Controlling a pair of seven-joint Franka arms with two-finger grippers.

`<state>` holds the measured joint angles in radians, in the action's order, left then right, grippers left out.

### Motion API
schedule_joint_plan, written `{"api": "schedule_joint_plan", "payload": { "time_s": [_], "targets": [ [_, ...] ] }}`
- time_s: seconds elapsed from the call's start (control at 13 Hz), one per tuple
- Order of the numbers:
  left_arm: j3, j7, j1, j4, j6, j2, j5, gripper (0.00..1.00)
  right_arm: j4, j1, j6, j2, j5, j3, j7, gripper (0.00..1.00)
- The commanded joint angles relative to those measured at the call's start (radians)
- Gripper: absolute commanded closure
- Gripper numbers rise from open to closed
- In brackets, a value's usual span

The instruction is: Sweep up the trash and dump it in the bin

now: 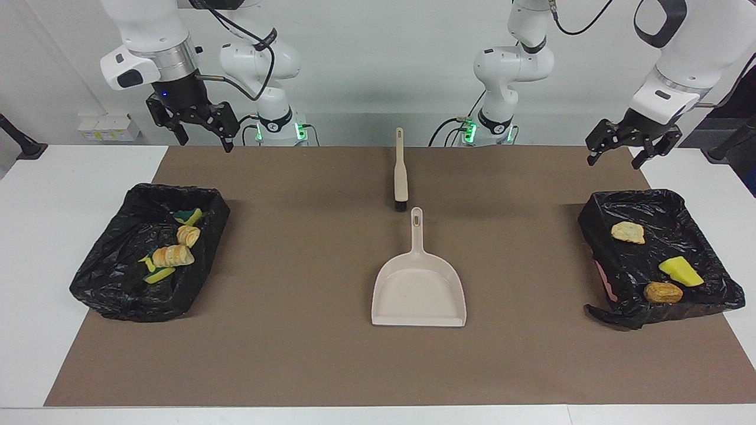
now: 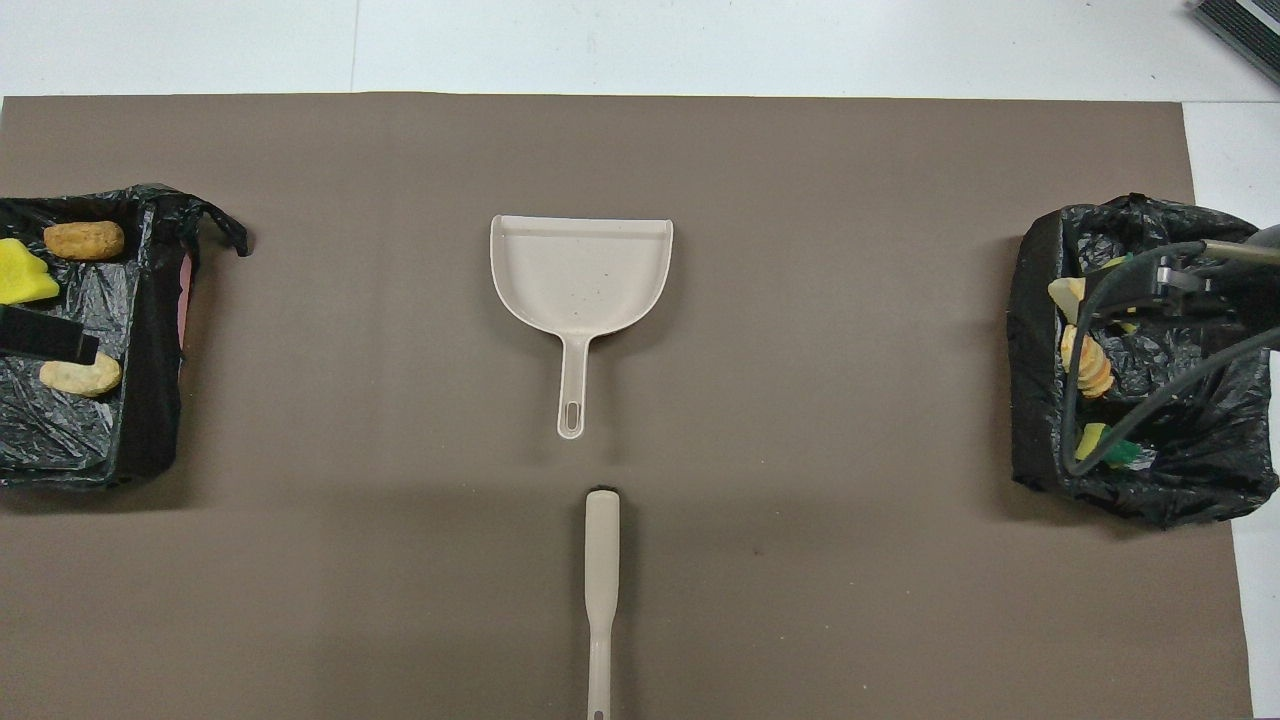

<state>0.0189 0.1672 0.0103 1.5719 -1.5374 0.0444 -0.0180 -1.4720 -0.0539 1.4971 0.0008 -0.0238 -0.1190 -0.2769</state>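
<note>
All the trash I can see lies inside two black-lined bins. The bin [image 1: 106,295] at the right arm's end holds several scraps, among them a pastry roll [image 1: 173,255] and a green-backed sponge [image 1: 190,216]. The bin [image 1: 593,218] at the left arm's end holds a bread piece [image 1: 627,232], a yellow sponge [image 1: 680,271] and an orange-brown chunk [image 1: 662,292]. My left gripper [image 1: 617,154] hangs open and empty, raised over that bin. The right gripper [image 1: 204,139] also stands open and empty, high above its own bin.
A beige dustpan [image 1: 419,289] lies mid-mat with its handle pointing at the robots. A beige brush [image 1: 400,174] lies in line with it, nearer to the robots. A brown mat [image 1: 295,354] covers the table.
</note>
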Motion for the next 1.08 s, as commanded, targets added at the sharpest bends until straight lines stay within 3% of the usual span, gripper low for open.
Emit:
{"api": "schedule_joint_plan", "payload": {
  "time_s": [0.0, 1.0],
  "targets": [
    [0.000, -0.002, -0.003, -0.010, 0.023, 0.005, -0.003, 0.00, 0.015, -0.007, -0.006, 0.007, 0.008, -0.004, 0.025, 0.00],
    [0.000, 0.011, -0.003, -0.003, 0.023, 0.009, -0.003, 0.00, 0.016, -0.006, -0.008, 0.007, 0.010, -0.004, 0.019, 0.00]
  ]
}}
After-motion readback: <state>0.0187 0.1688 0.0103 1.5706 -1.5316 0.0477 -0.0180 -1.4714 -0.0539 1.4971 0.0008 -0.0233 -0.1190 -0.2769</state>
